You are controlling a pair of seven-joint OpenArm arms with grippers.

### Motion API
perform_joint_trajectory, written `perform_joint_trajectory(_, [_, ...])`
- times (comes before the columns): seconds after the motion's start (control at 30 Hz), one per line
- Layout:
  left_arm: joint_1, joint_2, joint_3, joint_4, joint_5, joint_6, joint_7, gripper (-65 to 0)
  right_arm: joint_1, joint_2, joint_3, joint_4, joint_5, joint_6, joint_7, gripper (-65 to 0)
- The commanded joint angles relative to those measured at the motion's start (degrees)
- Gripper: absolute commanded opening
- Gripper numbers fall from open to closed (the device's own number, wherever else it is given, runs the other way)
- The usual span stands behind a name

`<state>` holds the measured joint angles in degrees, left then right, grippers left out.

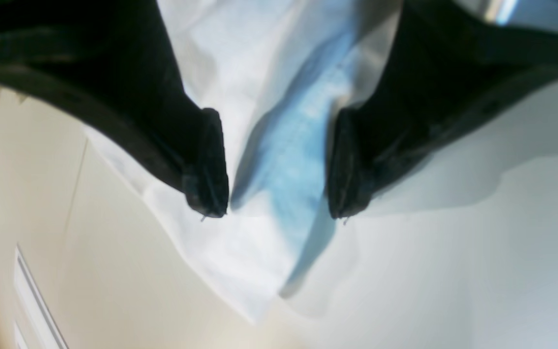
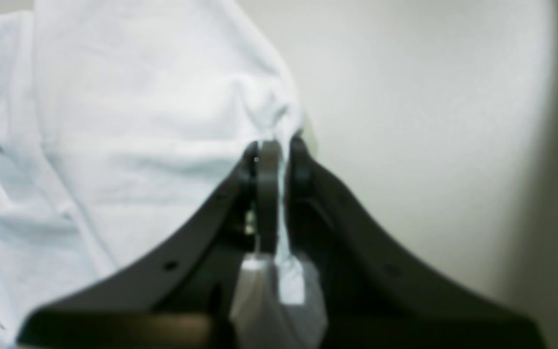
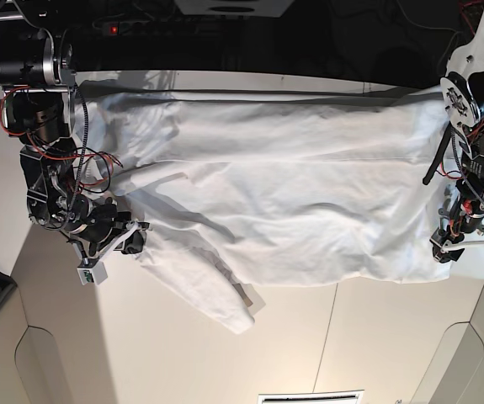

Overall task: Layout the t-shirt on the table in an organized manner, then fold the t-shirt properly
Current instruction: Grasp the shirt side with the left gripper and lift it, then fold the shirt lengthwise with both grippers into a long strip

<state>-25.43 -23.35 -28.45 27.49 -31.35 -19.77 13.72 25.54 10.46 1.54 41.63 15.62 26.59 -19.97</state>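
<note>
The white t-shirt point(image 3: 275, 185) lies spread wide across the white table point(image 3: 292, 353), with wrinkles at its left side and one sleeve point(image 3: 220, 303) trailing toward the front. My right gripper point(image 3: 135, 241) sits at the shirt's left edge; in the right wrist view it point(image 2: 274, 150) is shut on a pinched fold of the t-shirt point(image 2: 138, 121). My left gripper point(image 3: 444, 252) hovers at the shirt's right front corner. Seen from the left wrist, it point(image 1: 276, 208) stands open, with the t-shirt's corner point(image 1: 259, 252) lying under the gap, not pinched.
A thin dark seam point(image 3: 330, 328) runs across the table's front. Rounded cut-outs point(image 3: 44, 370) point(image 3: 469, 362) flank the front edge, and a slot point(image 3: 309, 396) sits at the front middle. Cables and dark equipment line the back edge point(image 3: 225, 34).
</note>
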Motion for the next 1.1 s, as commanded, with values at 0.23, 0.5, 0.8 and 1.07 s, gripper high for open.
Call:
perform_joint_trajectory(0.23, [-1.55, -1.09, 2.67, 0.72, -0.55, -1.03, -1.05, -33.7, 0.28, 0.28, 0.04, 0.15, -1.46, -0.61, -2.54, -65.0])
perform_joint_trajectory(0.5, [-1.49, -2.40, 2.60, 1.03, -1.11, -11.43, -1.66, -65.0, 0.28, 0.31, 1.31, 3.39, -1.44, -0.61, -4.46, -65.0])
perform_joint_trajectory(0.8, [-0.72, -4.92, 1.92, 1.49, -4.98, -20.23, 0.92, -65.0, 0.28, 0.42, 9.55, 12.83, 1.57, -0.20, -11.28, -65.0])
perform_joint_trajectory(1.07, [1.29, -6.23, -2.95, 1.49, -9.62, -20.23, 4.13, -65.0, 0.28, 3.43, 10.27, 14.19, 3.10, 1.11, -11.80, -65.0])
